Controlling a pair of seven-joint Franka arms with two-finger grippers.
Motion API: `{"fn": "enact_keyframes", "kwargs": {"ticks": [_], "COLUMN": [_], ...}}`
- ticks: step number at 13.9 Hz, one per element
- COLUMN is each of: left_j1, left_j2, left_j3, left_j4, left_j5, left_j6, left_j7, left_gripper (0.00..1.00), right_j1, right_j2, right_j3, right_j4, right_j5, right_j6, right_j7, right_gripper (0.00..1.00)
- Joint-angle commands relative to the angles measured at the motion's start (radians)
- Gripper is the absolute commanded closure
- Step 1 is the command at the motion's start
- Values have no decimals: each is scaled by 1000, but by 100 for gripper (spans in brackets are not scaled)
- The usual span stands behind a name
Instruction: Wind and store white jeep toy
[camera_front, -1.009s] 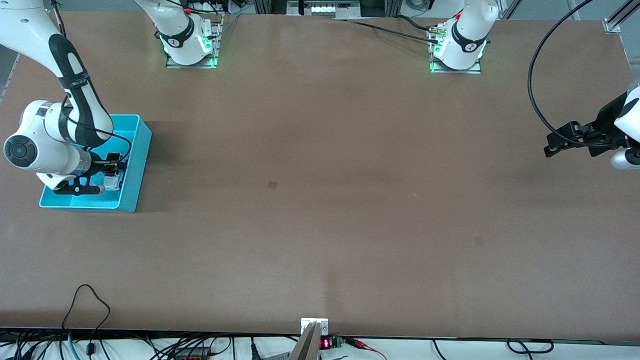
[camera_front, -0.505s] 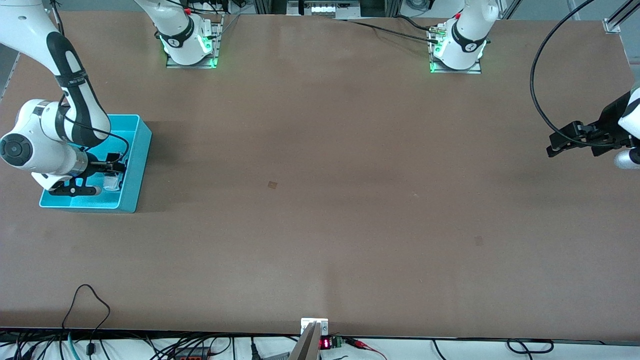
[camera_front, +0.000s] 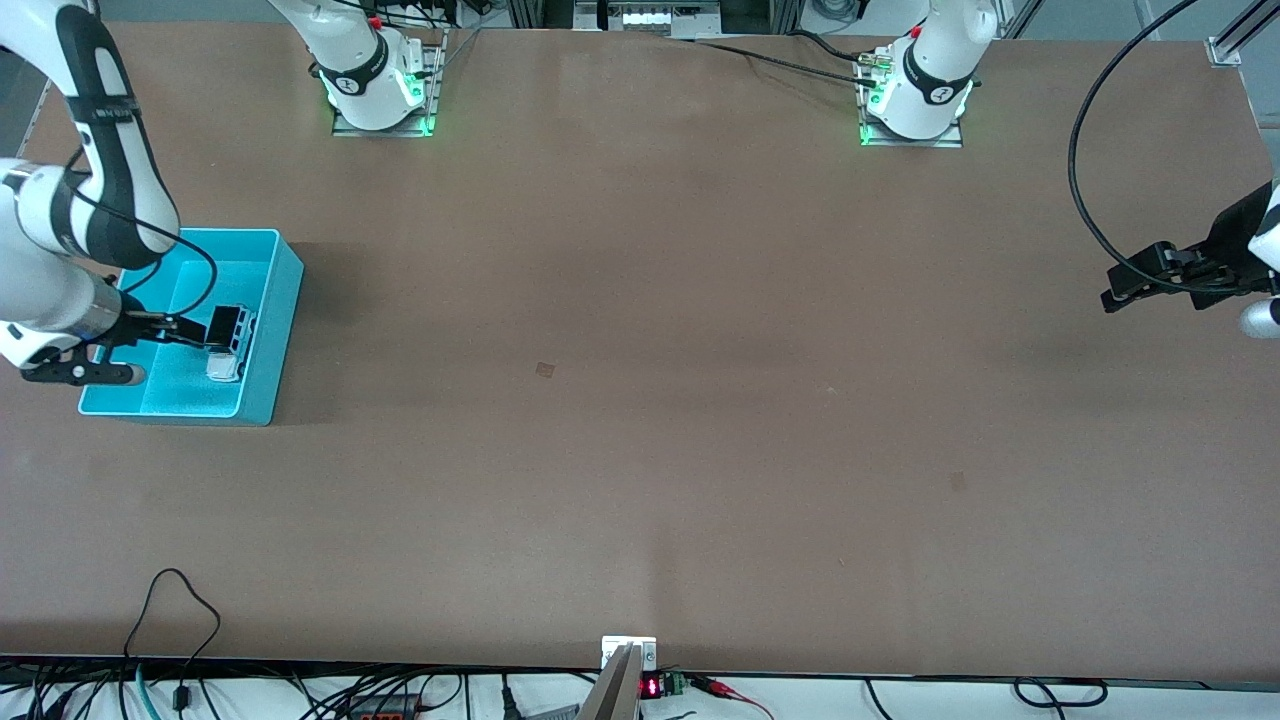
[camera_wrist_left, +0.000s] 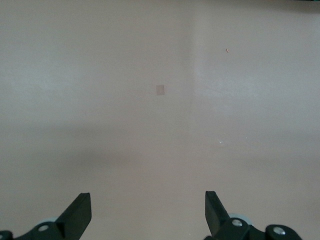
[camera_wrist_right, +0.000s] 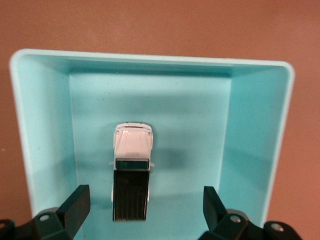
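The white jeep toy (camera_wrist_right: 132, 170) lies on the floor of the turquoise bin (camera_front: 287, 300), at the right arm's end of the table (camera_front: 640, 400). The right gripper (camera_wrist_right: 142, 210) hangs above the bin, fingers apart and empty. The left gripper (camera_wrist_left: 147, 212) waits over bare table at the left arm's end, fingers apart.

Even overhead light, soft shadows, washed-out left wrist view
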Motion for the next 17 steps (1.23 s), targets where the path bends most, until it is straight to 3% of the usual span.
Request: {"fn": "enact_keyframes", "kwargs": {"ticks": [1, 5, 8, 13, 14, 16, 17], "left_j1": [8, 15, 15, 15, 15, 12, 9], "left_j2": [-19, -22, -25, -28, -39, -48, -51], "left_j3": [-5, -5, -6, -6, -5, -8, -8], "left_j4": [-20, -35, -26, -28, -31, -32, -32], "left_j5": [-17, -17, -17, -17, -17, -16, -16], "left_j6": [-7, -9, -1, 14, 11, -3, -3], "left_j7": [21, 21, 21, 21, 22, 22, 22], "left_gripper": [0, 0, 0, 0, 0, 0, 0], "right_j1": [-6, 6, 8, 37, 79, 197, 215], "right_j2": [-107, -218, -227, -224, -216, -199, -187], "right_j3": [46, 101, 100, 91, 62, -79, -98], "right_j4": [28, 92, 218, 380, 411, 431, 431], "right_j5": [-1, 127, 216, 204, 195, 187, 187], "right_j6": [-154, -280, -375, -538, -596, -640, -640], "right_j7": [-8, -14, -17, -56, -71, -97, -114], "right_gripper": [0, 0, 0, 0, 0, 0, 0]}}
